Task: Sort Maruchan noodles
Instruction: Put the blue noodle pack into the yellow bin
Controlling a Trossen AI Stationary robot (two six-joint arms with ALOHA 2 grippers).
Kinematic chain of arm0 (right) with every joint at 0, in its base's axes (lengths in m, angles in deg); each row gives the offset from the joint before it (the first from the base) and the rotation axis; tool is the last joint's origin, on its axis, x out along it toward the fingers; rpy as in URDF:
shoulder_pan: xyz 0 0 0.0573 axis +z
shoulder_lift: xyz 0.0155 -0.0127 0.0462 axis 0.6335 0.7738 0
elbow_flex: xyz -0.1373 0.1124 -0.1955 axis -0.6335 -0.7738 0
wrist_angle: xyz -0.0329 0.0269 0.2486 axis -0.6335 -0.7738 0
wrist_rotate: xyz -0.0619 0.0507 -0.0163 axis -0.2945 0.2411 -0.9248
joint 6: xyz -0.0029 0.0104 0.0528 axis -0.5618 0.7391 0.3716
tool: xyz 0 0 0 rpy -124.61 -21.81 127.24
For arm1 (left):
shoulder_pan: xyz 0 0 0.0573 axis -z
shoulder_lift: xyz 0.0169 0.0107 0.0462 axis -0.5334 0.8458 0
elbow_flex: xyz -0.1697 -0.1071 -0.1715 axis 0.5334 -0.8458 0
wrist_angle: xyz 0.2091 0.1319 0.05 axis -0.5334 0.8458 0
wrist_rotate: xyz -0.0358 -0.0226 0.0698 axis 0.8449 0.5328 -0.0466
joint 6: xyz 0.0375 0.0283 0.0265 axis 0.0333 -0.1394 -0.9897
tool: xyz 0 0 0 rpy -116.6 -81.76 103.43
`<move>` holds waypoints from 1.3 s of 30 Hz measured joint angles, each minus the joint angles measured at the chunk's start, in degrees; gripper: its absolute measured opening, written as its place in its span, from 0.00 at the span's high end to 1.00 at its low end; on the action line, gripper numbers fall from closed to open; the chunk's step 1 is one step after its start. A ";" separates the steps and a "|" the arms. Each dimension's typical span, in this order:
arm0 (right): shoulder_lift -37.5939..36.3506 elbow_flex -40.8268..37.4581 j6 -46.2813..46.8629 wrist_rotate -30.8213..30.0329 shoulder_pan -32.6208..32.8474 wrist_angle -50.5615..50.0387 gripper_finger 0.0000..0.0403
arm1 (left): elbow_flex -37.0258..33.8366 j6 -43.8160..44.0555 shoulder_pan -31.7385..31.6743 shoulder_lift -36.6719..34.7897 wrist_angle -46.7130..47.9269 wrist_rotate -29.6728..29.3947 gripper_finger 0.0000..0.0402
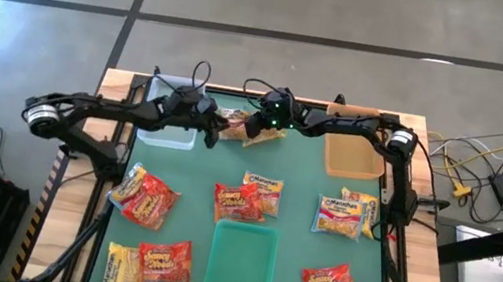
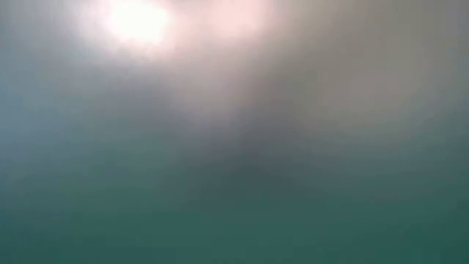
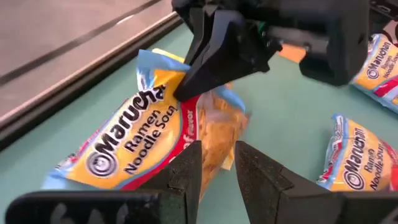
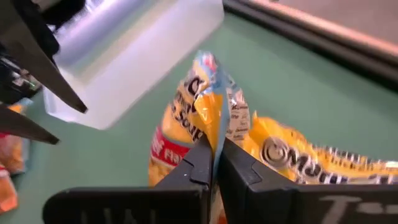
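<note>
A yellow Maruchan noodle packet with blue edges and a red stripe hangs between my two grippers at the far middle of the green mat. My left gripper comes at it from the table's left and is part open, clear of it. My right gripper comes from the right and is shut on one end of it. Several more packets, red-orange ones and yellow ones, lie flat on the mat nearer the front. My left gripper has nothing between its two parted fingers, slanting down from the table's left. The packet stands tilted ahead of the fingers. My right gripper pinches the packet's flat blue-edged seal between its two shut fingers. It comes slanting down from the table's right, onto the raised end. The packet hangs below that end, crumpled and tilted.
A clear tray stands at the far left close behind my left gripper, and a brown tray at the far right. A green tray sits at the near middle among the packets.
</note>
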 joint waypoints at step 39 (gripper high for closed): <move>-1.62 0.00 -2.20 1.37 0.16 -8.39 0.81 | 3.65 -1.79 3.40 18.79 0.90 -14.00 0.80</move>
